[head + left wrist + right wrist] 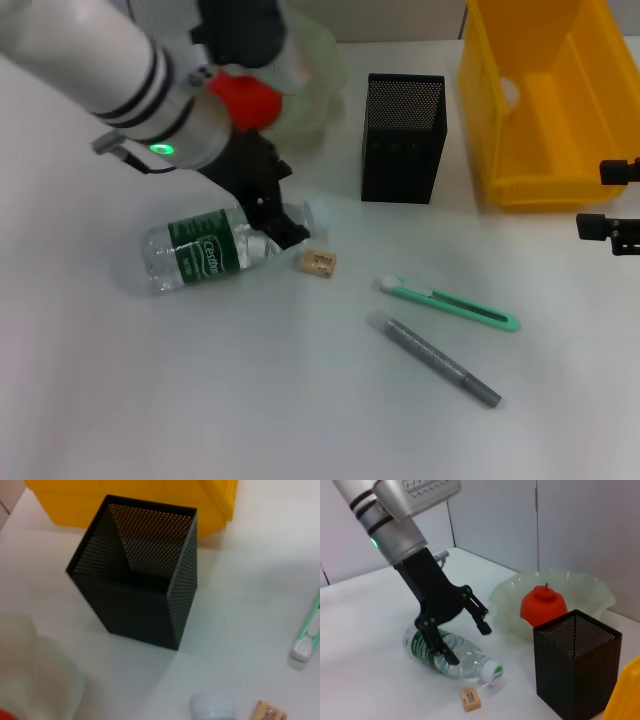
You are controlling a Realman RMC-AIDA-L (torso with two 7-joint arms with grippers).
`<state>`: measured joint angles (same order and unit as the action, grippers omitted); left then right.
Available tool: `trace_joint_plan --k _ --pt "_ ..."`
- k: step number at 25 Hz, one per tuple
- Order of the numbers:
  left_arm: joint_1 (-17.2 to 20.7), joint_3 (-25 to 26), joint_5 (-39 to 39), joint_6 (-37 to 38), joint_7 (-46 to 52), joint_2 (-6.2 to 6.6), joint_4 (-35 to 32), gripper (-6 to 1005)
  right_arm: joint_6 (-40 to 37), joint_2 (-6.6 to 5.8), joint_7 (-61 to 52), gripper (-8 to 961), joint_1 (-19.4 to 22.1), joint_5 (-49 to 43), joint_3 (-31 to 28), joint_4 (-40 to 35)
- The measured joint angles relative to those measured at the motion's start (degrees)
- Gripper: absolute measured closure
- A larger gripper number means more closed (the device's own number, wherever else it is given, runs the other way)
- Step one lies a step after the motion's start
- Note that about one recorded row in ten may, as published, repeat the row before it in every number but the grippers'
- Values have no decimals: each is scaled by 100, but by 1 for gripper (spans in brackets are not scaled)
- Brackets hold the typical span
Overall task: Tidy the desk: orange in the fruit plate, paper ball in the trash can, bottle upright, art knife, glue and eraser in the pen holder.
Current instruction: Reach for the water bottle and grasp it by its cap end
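A clear water bottle (200,255) with a green label lies on its side; it also shows in the right wrist view (455,655). My left gripper (272,215) is open, its black fingers (482,621) spread over the bottle's neck end. A tan eraser (320,263) lies beside the cap. A green art knife (450,303) and a grey glue stick (435,358) lie to the right. The black mesh pen holder (403,140) stands behind them. The orange (543,605) sits in the translucent fruit plate (580,587). My right gripper (612,200) is open at the right edge. No paper ball shows.
A yellow bin (545,100) stands at the back right, next to the pen holder. The left wrist view shows the pen holder (145,580), the bottle cap (212,705), the eraser (270,712) and the knife's end (306,642).
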<state>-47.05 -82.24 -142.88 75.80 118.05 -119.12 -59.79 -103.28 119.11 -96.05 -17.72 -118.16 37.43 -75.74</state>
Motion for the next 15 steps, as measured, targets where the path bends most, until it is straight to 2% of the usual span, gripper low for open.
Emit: trace_joint_plan --k 5,6,15 --pt "-329 -398 -61 -276 276 -7 436 169 -8 -2 15 184 -23 -1 48 103" --pt "-484 -574 -67 -467 379 -7 700 172 -18 -2 22 184 -26 0 52 116" --pt "-879 -694 -63 -728 480 -6 1445 199 -72 13 96 184 -27 27 64 280"
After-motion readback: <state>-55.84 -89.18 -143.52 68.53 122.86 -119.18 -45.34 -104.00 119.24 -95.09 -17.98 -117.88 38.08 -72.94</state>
